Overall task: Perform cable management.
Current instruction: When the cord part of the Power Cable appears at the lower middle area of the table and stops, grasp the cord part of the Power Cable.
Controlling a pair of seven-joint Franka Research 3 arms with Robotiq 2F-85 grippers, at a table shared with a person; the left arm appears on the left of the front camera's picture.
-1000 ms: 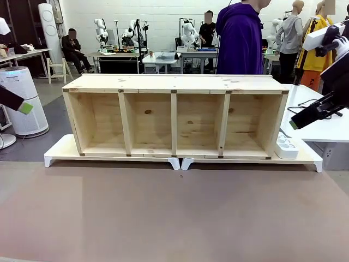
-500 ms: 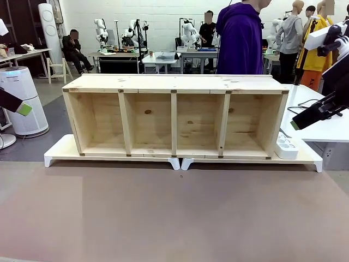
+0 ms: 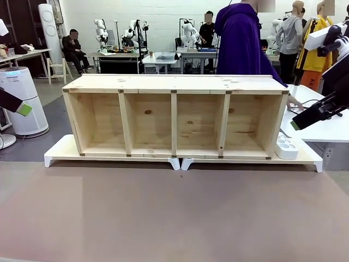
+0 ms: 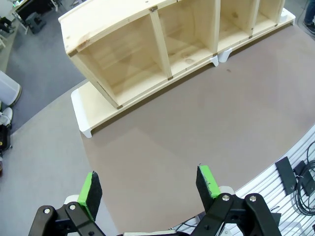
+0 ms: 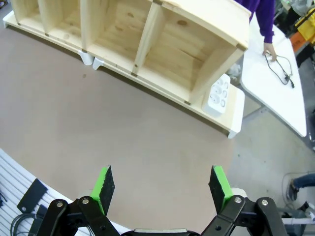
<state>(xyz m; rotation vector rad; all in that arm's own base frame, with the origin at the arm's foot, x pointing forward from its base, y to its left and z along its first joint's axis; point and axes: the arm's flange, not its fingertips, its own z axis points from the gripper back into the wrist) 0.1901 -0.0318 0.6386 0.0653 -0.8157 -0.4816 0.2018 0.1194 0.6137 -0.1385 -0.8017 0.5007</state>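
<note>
Jaws apart: left pincer, right pincer

Pale knotty wooden shelf, white power strip, black cable, person's purple top, dull brown table

One shelf; one cable

The person behind the wooden shelf stood upright a second ago and half a second ago. Now the torso leans over toward 3 o'clock. A purple sleeve now stretches down toward 4 o'clock, past the shelf's far right corner. The hand has come down onto the white worktop, where no hand lay before. It rests at the near end of the cable, seemingly touching it, though the fingers are too small to be sure.
</note>
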